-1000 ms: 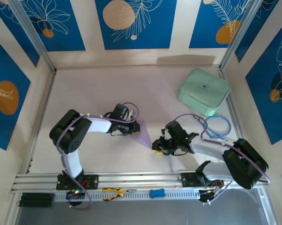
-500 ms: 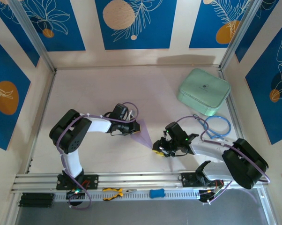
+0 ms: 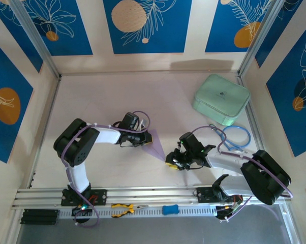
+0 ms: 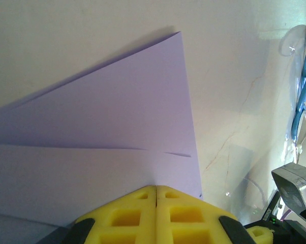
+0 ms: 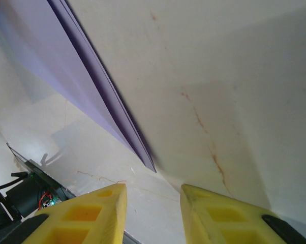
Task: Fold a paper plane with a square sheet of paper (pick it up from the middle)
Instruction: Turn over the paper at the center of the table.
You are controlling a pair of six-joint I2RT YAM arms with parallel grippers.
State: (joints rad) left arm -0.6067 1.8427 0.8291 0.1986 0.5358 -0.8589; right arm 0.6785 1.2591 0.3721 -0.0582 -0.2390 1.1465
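One paper plane (image 3: 155,146) is lying on the table (image 3: 102,96) between the two arms. It is a pale lavender triangle, folded in layers, with its point aiming toward the right arm. In the left wrist view the paper plane (image 4: 117,117) is showing two overlapping flaps with a crease between them.

The left gripper (image 3: 146,139) is sitting at the wide end of the paper. Its two yellow fingers (image 4: 138,216) are pressing flat together with no gap, their tips lying against the near edge of the sheet. I cannot tell whether any paper is pinched in the seam.

The right gripper (image 3: 172,162) is hovering just beside the point. Its fingers (image 5: 92,213) are standing apart with only bare table between them, and the sharp tip of the paper plane (image 5: 92,86) is ending just ahead of that gap.

One mint-green case (image 3: 220,99) is resting at the far right. It is carrying a small dark mark on its lid, too small to read. One blue cable (image 3: 238,136) is looping near it. One pair of yellow-handled pliers (image 3: 123,208) and one small blue object (image 3: 170,209) are lying on the front rail. No readable writing is showing anywhere.
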